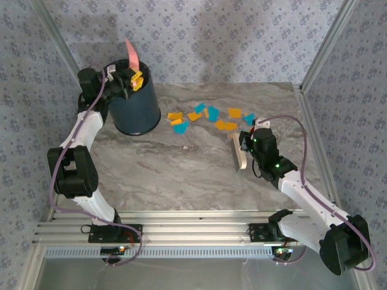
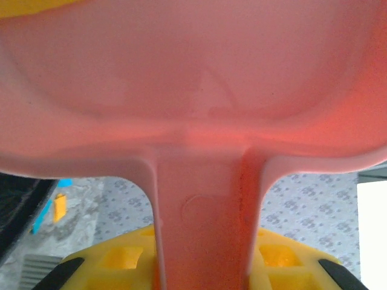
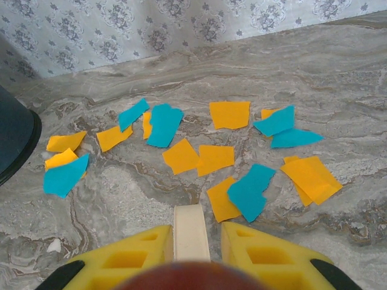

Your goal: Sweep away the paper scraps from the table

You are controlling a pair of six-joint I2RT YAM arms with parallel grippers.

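While I watch through the right wrist camera, the right claw (image 3: 192, 241) is pressed together on a pale cream flat bar (image 3: 191, 220), with its yellow fingers (image 3: 260, 254) hugging the bar on both sides. The bar's far end sits just beside the nearest orange scrap. Beyond it lie the paper scraps (image 3: 216, 159), small angular pieces in orange-yellow and teal-blue. They are scattered in a loose band across the grey-beige marbled desk (image 3: 338, 72), some overlapping and some apart. From above, I see that band running between the right claw and a dark blue round bin (image 1: 136, 112). The bin stands on the far left part of the desk, and the nearest scraps are just to its right.

My left claw (image 2: 205, 266) pinches the handle of a pink plastic dustpan (image 2: 193, 72). The handle runs up between the claw's two sides and widens into the pan. From above, this claw is at the open top of the bin, and a pink edge of the dustpan sticks up over the bin's far rim. Whether the pan holds any scraps I cannot tell. Flower-patterned wallpaper (image 1: 242, 36) backs the desk, and aluminium rails (image 1: 181, 232) edge its near side.
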